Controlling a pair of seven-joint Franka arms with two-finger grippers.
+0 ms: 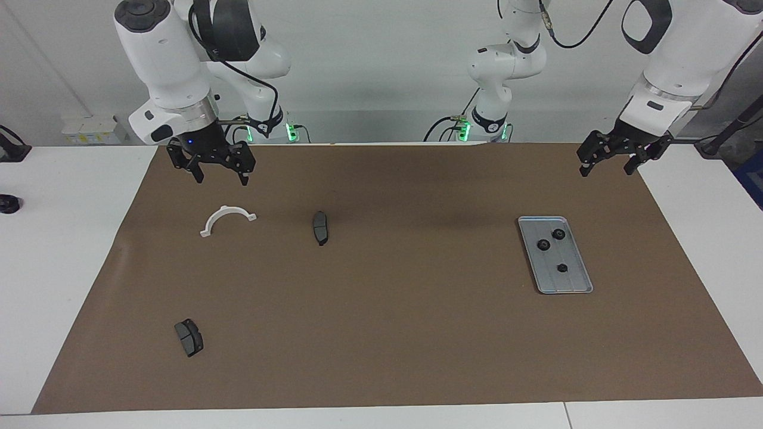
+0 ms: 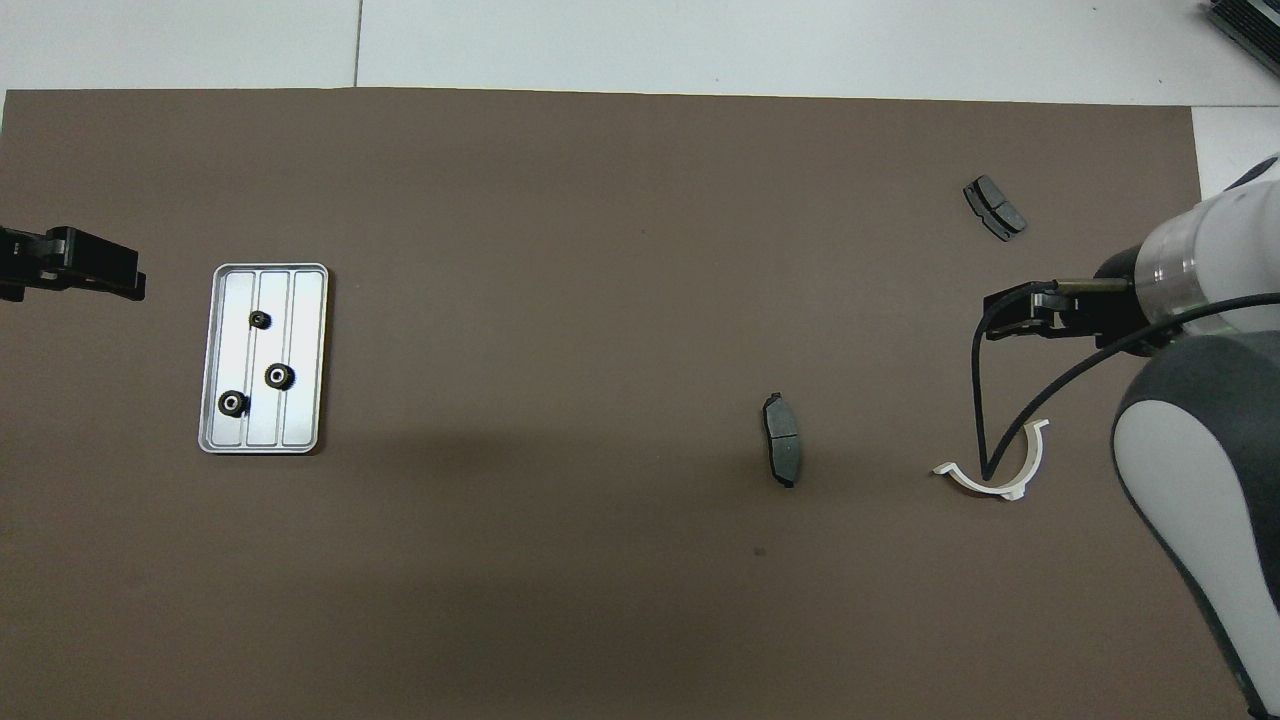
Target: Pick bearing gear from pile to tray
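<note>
The silver tray (image 1: 573,281) lies on the brown mat toward the left arm's end and holds three black gears (image 1: 558,234) (image 1: 543,245) (image 1: 561,268). In the overhead view the tray (image 2: 303,350) shows the same gears (image 2: 259,319) (image 2: 279,376) (image 2: 233,403). Of the pile, a white bracket (image 1: 222,211) (image 2: 1033,462) and two brake pads (image 1: 320,227) (image 1: 189,337) lie toward the right arm's end. I see no gear on the mat outside the tray. My right gripper (image 1: 220,177) (image 2: 992,322) hangs open and empty over the mat near the bracket. My left gripper (image 1: 605,170) (image 2: 135,285) hangs open and empty over the mat's corner beside the tray.
The brown mat (image 1: 381,310) covers most of the white table. One brake pad (image 2: 782,453) lies mid-mat; the other (image 2: 994,207) lies farther from the robots than the bracket. A small black object (image 1: 8,204) sits on the bare table past the right arm's end.
</note>
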